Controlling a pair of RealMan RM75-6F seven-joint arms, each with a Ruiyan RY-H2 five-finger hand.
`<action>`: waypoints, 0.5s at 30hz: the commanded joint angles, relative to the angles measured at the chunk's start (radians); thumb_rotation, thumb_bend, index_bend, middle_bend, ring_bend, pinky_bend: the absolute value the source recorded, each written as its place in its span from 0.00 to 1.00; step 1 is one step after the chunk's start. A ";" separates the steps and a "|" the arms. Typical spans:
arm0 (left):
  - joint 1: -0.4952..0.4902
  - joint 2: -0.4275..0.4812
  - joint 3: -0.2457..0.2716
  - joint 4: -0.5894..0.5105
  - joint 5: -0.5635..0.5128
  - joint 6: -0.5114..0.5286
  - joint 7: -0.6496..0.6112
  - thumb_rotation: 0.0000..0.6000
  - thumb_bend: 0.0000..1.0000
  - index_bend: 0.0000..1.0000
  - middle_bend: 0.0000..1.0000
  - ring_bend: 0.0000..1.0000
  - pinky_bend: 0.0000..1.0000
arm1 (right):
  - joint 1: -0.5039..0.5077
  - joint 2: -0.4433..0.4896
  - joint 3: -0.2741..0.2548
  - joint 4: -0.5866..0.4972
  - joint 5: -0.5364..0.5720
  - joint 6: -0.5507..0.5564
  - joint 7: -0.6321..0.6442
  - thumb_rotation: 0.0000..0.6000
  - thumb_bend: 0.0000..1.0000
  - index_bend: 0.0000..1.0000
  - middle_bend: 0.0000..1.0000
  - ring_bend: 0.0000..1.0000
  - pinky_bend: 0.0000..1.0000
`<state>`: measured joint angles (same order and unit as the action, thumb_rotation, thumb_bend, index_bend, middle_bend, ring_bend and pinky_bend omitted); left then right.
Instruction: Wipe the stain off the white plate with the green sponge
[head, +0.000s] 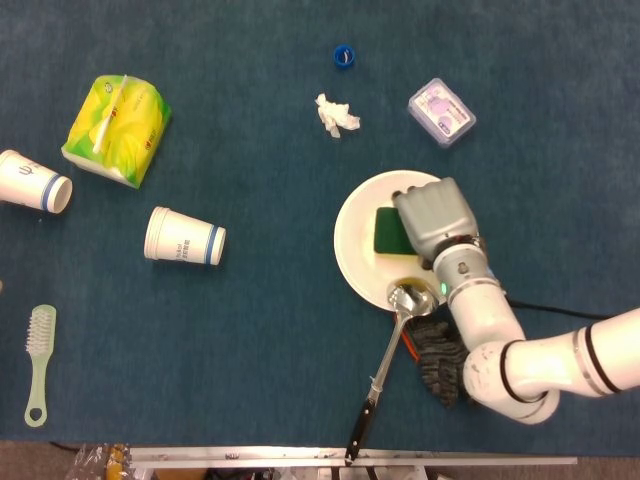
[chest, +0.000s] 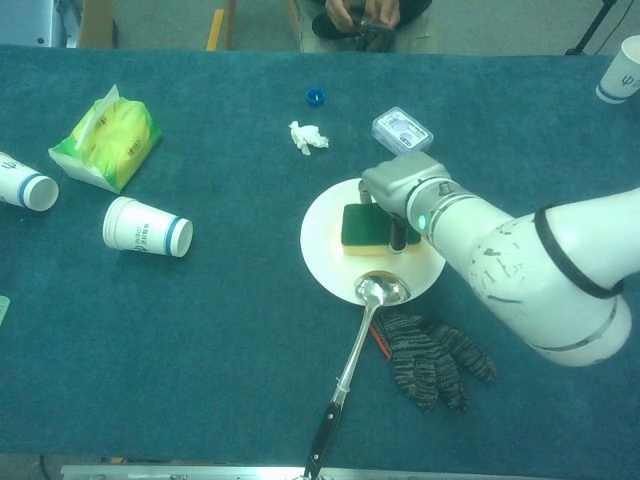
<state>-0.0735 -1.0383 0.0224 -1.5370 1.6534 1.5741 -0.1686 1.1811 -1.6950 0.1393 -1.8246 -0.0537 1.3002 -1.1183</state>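
Right hand (head: 432, 222) sits palm-down over the right half of the white plate (head: 358, 245), fingers wrapped on the green sponge (head: 388, 230) and pressing it flat on the plate; chest view shows dark fingers (chest: 398, 236) down along the sponge's right edge (chest: 366, 226). Sponge lies mid-plate, green face up, yellow layer along its near side. Bare plate shows to the left of the sponge and along the far rim; whether any stain remains there, cannot tell. Left hand is out of both views.

Near rim of the plate is crowded: ladle (head: 388, 348) bowl rests on it, handle running toward the table's front edge. Grey knit glove (chest: 432, 357) lies just beside the ladle, close under the right forearm. Beyond the plate: small plastic box (head: 441, 111), crumpled tissue (head: 336, 114), blue bottle cap (head: 343, 56), all apart from it. Open blue cloth left of the plate as far as the tipped paper cup (head: 184, 236). Farther left: second paper cup (head: 34, 181), yellow-green tissue pack (head: 116, 128), green brush (head: 38, 361).
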 joint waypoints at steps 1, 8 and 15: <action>0.001 0.000 0.000 0.002 0.000 0.003 -0.003 1.00 0.18 0.15 0.11 0.05 0.16 | 0.000 -0.015 0.006 0.009 -0.011 0.003 -0.003 1.00 0.19 0.31 0.35 0.37 0.64; 0.005 0.001 0.002 0.005 0.002 0.007 -0.008 1.00 0.18 0.15 0.11 0.05 0.16 | -0.006 -0.025 0.008 0.018 -0.008 0.016 -0.029 1.00 0.19 0.31 0.35 0.37 0.64; 0.005 -0.003 0.005 0.001 0.011 0.008 0.001 1.00 0.18 0.15 0.11 0.05 0.16 | -0.032 0.032 0.001 -0.022 0.003 0.042 -0.044 1.00 0.19 0.31 0.35 0.37 0.64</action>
<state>-0.0687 -1.0409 0.0270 -1.5356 1.6645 1.5824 -0.1678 1.1549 -1.6717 0.1432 -1.8393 -0.0529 1.3363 -1.1585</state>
